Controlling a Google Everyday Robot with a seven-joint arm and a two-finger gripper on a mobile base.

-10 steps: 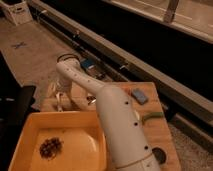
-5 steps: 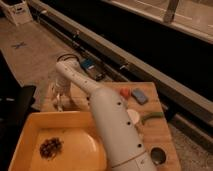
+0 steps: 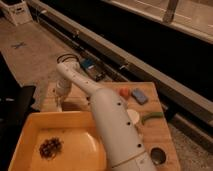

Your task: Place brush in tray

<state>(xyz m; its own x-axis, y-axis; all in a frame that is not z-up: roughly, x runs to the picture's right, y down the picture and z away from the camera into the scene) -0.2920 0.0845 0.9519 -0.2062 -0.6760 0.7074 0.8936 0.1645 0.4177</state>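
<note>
**A:** Which step is this?

**B:** I'd say the pick-up. The gripper [image 3: 59, 103] is down at the far-left corner of the desk [image 3: 112, 89], just beyond the tray's [image 3: 45, 116] far rim. I can't make out the brush itself. If it's there, it's hidden at that corner under the gripper, so I can't tell whether it's pinched. It isn't in the tray, which holds only a dark clump [image 3: 50, 147] near its left side.

**A:** And the next move?

**B:** Probably a straight lift high enough to clear the rim, then a short carry toward the near edge of the desk and a release over the bare yellow floor. The brush is long and thin, so a grip away from its middle could let it tip and catch the rim.

**A:** How much room is there?

**B:** The way into the tray looks open, since it's wide and close by. The gripper is near the desk's left edge, where something dark [image 3: 15, 107] stands beside it, so that side is tight. The arm [image 3: 115, 130] lies across the middle of the desk and over the tray's right end. The orange piece [image 3: 124, 93], blue block [image 3: 139, 96] and green thing [image 3: 151, 118] are on the right half, well away from the route.
</note>
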